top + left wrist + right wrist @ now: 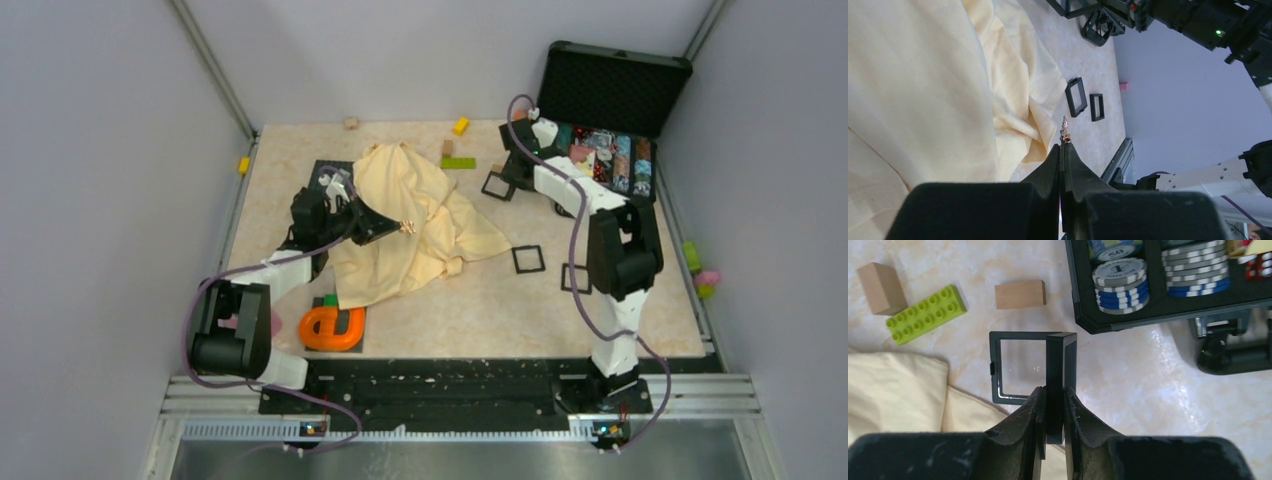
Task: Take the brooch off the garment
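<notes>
The cream-yellow garment (pixel 420 225) lies crumpled at the table's middle left. My left gripper (pixel 400 226) is shut on the tiny tan-gold brooch (pixel 407 226), held just above the cloth. In the left wrist view the brooch (pixel 1064 131) sticks out past the closed fingertips, clear of the garment (pixel 923 90). My right gripper (pixel 512 178) is shut on one side of the upright half of a small black hinged square frame (pixel 1055 375) whose other half lies flat at the garment's far right corner (pixel 893 390).
An open black case (pixel 610 110) of poker chips (pixel 1120 282) stands at the back right. Two more black frames (pixel 528 259) lie right of the garment. A green brick (pixel 925 313), tan wooden blocks (pixel 1020 294), a yellow brick (pixel 460 126) and an orange piece (pixel 333 327) are around.
</notes>
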### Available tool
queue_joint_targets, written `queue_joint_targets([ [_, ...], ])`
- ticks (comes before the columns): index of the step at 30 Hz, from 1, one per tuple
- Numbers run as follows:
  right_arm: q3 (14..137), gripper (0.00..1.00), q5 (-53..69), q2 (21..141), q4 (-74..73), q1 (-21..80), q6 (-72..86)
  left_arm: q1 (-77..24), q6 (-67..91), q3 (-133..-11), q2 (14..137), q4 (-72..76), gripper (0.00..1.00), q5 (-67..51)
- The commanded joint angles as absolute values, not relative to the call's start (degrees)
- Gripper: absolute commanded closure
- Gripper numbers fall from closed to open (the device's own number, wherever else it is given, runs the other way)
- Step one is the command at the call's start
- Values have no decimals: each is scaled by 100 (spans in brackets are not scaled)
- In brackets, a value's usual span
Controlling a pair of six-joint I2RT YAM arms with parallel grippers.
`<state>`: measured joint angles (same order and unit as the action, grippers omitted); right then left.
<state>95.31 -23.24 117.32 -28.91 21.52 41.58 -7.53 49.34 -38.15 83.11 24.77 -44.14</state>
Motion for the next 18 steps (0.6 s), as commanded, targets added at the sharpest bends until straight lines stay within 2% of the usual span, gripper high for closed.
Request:
queue_joint_targets([
  [1, 9097, 91, -2338, 10458, -2647, 2230, 3622, -788, 4869, -3929, 8288, 2690, 100, -4552],
  [8, 7512, 90, -1755, 9017, -2593, 2640, 3208, -1087, 4895, -3910, 8272, 2719, 100, -4520],
  [14, 5892, 91, -290, 7410, -2297, 3017, 2264, -1437, 4990, -3811, 8201, 2846, 100, -4457],
  [18, 5181, 91, 166, 6634, -2516, 3064, 2249, -1787, 5066, -3725, 8128, 2898, 100, -4423],
])
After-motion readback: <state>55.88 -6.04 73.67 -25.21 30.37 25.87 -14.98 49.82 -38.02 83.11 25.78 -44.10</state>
